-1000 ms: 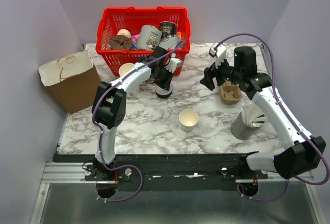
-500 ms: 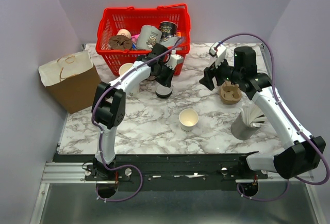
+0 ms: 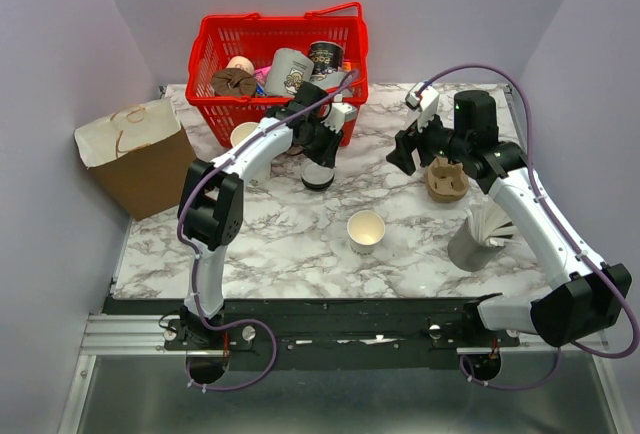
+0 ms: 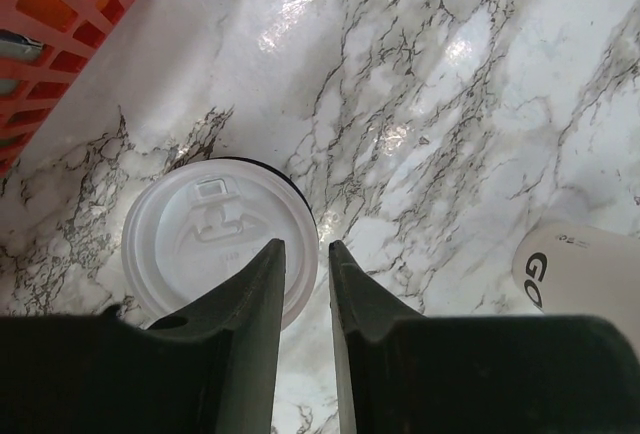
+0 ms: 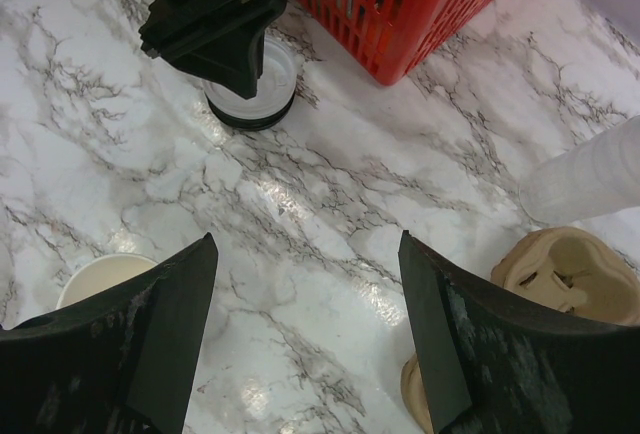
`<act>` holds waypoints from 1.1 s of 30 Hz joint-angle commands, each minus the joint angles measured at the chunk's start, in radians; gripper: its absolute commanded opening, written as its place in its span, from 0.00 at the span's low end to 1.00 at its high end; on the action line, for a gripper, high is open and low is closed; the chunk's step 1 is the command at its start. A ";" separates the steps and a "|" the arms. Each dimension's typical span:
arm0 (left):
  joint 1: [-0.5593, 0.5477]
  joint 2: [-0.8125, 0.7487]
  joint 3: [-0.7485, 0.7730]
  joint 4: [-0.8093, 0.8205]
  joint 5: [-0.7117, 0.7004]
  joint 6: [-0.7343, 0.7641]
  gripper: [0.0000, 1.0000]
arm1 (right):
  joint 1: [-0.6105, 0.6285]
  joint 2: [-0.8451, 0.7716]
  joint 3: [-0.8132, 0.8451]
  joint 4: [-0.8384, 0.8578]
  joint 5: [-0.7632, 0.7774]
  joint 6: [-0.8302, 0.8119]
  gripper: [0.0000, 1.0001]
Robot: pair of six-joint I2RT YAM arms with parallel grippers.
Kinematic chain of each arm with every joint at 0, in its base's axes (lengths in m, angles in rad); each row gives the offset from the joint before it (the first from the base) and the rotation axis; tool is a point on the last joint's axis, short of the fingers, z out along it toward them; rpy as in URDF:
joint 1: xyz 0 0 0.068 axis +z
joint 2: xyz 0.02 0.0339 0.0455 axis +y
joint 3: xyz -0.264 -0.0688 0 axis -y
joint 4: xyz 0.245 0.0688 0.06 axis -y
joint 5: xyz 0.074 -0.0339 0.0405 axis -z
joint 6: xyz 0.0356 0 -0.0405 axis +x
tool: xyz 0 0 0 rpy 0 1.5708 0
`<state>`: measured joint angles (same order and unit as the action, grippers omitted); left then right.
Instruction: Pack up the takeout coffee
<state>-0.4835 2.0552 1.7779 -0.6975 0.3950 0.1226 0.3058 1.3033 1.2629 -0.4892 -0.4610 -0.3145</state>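
Tabletop (image 4: 480, 104): marble-look, glossy, smooth, glare patches.
Lid (image 4: 200, 244) under left fingers (image 4: 240, 324): white plastic, smooth, embossed.
Basket (image 4: 60, 14) beyond them: red plastic lattice.
Fingers: black, matt.
Cup carrier (image 5: 570, 274) beside right fingers (image 5: 170, 324): moulded pulp, rough, matt.

Bare tabletop (image 3: 270, 239) lies well before the red basket (image 3: 222, 114); a white lid (image 4: 200, 239) (very near) blocks its front.

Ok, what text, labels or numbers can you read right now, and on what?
"GO": black letters on a white rounded object in the left wrist view.
Grey printed mugs in the red basket: print too small to read.
White lid: embossed marks only, no legible words.
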 commanded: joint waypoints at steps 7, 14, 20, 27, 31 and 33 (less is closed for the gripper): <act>-0.020 -0.165 -0.187 0.299 -0.099 -0.018 0.29 | -0.004 -0.016 -0.014 0.017 -0.024 0.006 0.82; -0.032 -0.130 -0.166 0.257 -0.073 -0.017 0.33 | -0.004 -0.004 0.003 0.015 -0.024 0.006 0.82; -0.069 -0.124 -0.201 0.251 -0.094 -0.008 0.35 | -0.005 -0.007 -0.005 0.015 -0.030 0.008 0.82; -0.073 -0.078 -0.183 0.224 -0.140 -0.003 0.36 | -0.005 -0.009 -0.008 0.015 -0.025 0.006 0.82; -0.075 -0.067 -0.170 0.224 -0.157 -0.006 0.38 | -0.005 -0.012 -0.013 0.017 -0.025 0.006 0.82; -0.073 -0.052 -0.166 0.213 -0.166 -0.009 0.38 | -0.004 -0.012 -0.014 0.017 -0.027 0.006 0.82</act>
<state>-0.5579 1.9705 1.5887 -0.4606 0.2729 0.1081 0.3058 1.3010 1.2610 -0.4892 -0.4618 -0.3145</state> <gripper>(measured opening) 0.382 0.816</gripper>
